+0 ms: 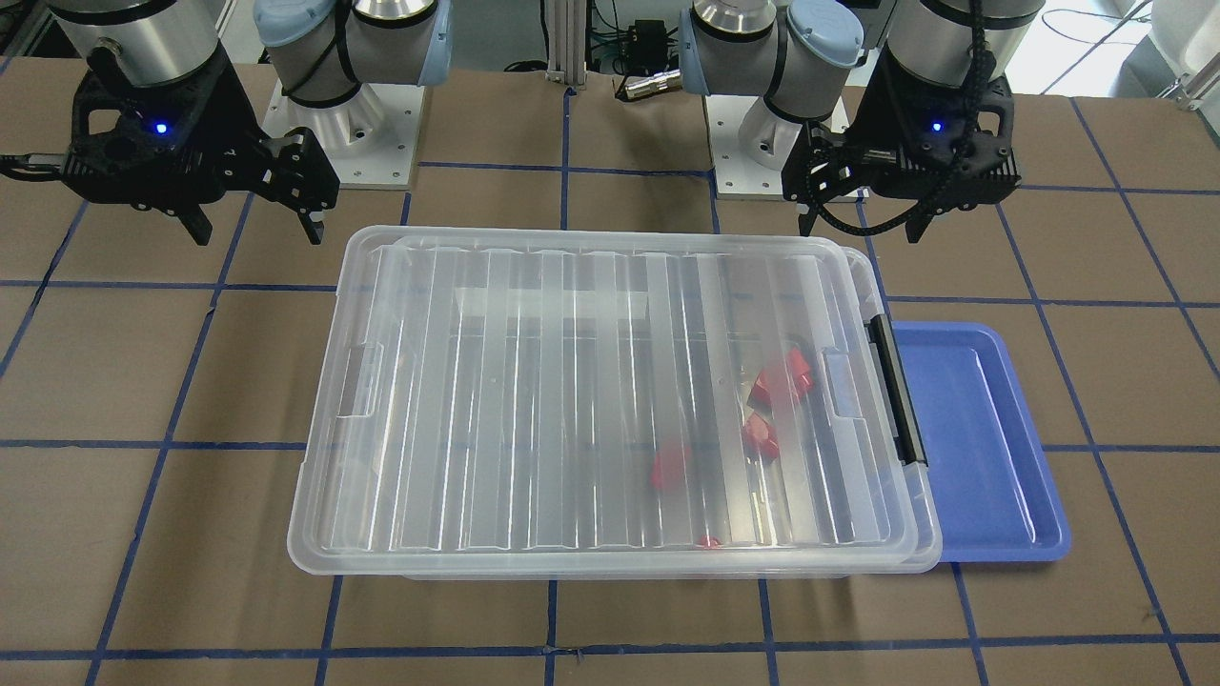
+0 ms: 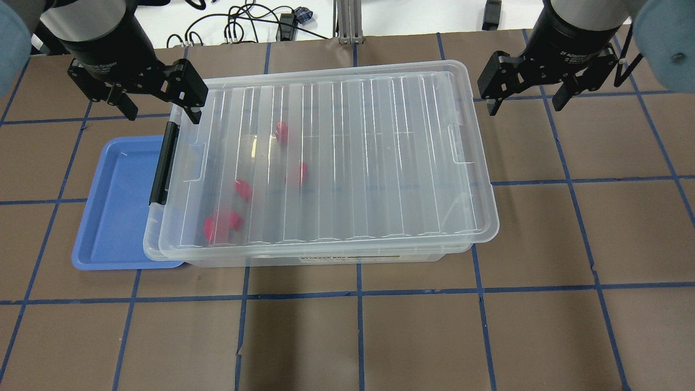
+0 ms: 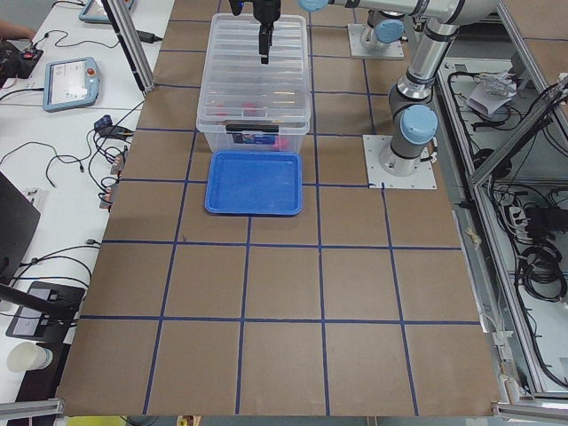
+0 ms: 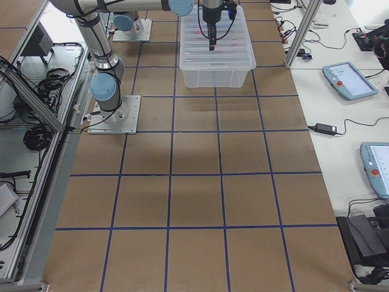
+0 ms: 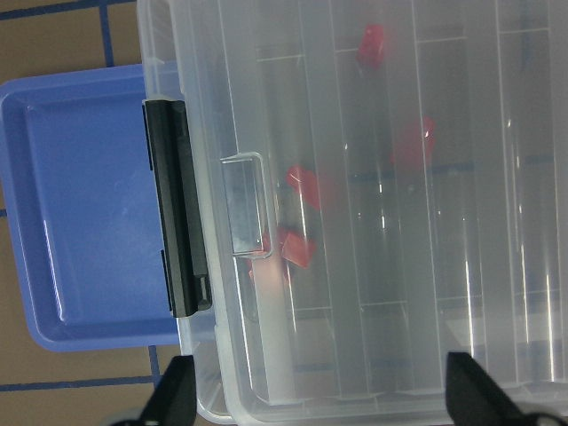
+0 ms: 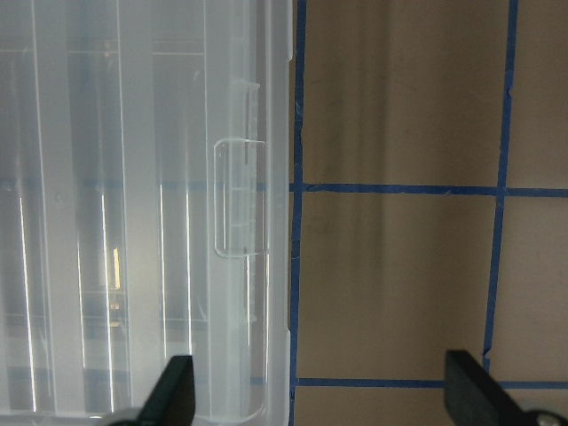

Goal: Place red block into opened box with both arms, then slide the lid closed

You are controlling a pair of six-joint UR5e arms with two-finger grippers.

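Inside, red blocks [image 2: 242, 189] under lid [image 2: 353, 163], jaws spread above box [image 2: 326, 259] ends.

Overhead, front, sides, wrists down, sharing box [image 2: 271, 260]

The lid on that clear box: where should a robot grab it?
Probably the short-end rim of the lid beside its notch, coming down from the right end effector's side: the sheet is flat and wide, so only that thin edge fits between jaws.
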